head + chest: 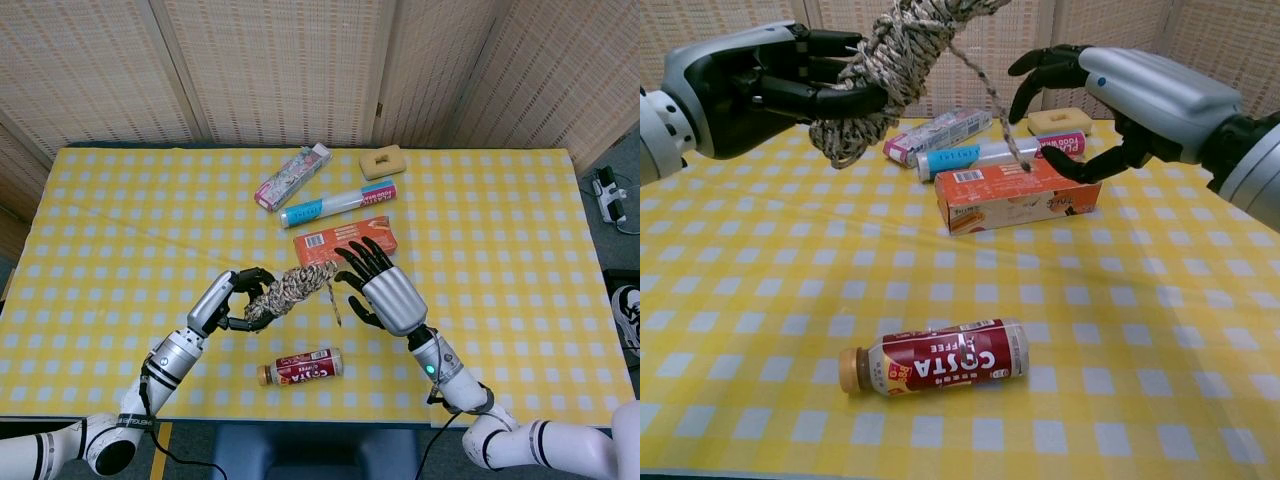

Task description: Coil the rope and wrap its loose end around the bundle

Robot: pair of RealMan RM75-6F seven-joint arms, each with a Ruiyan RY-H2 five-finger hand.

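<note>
The rope (290,288) is a coiled, speckled bundle held in the air by my left hand (232,300), whose fingers wrap its left end. In the chest view the bundle (895,45) sits high at the top, gripped by the left hand (760,85). A thin loose end (992,105) trails down to the right and hangs free over the orange box (1020,195). My right hand (382,296) stays just right of the bundle with fingers spread and nothing in it. In the chest view the right hand (1120,90) is beside the dangling end, apart from the bundle.
A Costa coffee bottle (300,367) lies on the yellow checked cloth (120,230) below the hands. Behind them are the orange box (340,243), a plastic wrap tube (338,203), a patterned box (292,177) and a tan block (382,160).
</note>
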